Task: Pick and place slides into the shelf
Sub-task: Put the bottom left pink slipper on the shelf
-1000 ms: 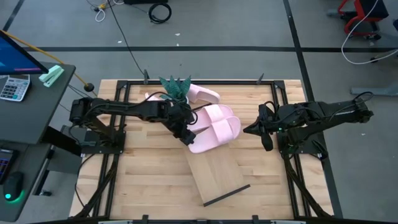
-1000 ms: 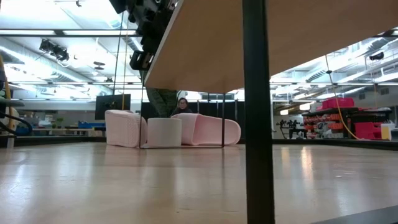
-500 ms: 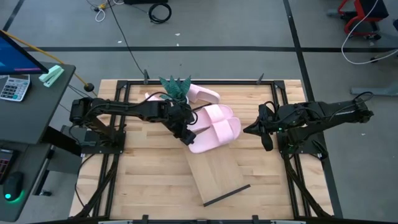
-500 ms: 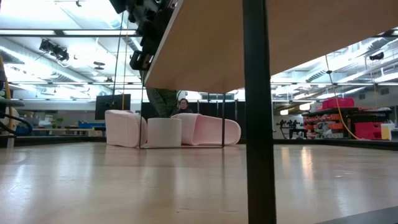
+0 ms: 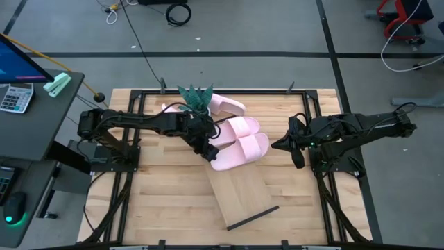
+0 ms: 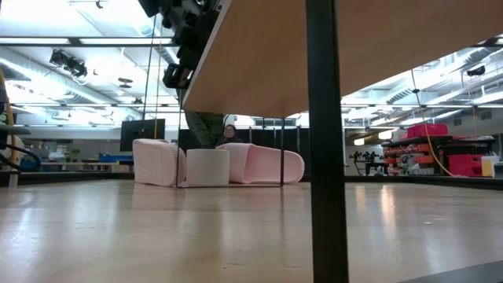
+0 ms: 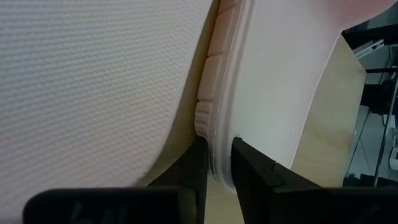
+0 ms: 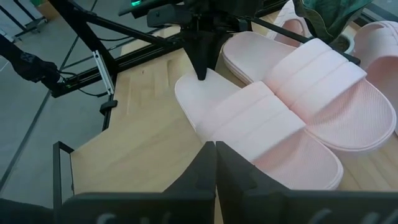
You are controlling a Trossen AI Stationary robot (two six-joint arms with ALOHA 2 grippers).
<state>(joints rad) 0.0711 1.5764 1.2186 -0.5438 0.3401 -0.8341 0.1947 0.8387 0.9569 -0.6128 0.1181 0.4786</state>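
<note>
The left gripper (image 7: 214,168) is pinching a slide's (image 5: 239,151) edge (both wrist views are showing this); the right gripper (image 8: 215,163) is waiting closed, empty.

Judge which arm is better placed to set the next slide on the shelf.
Left. The left gripper is already clamped on the heel edge of a pink slide lying at the shelf end. The right gripper waits beside the slides, shut and empty.

Bright even overhead light w/ soft shadows; left wrist view blurry close-up, low view ceiling-lamp glare.
</note>
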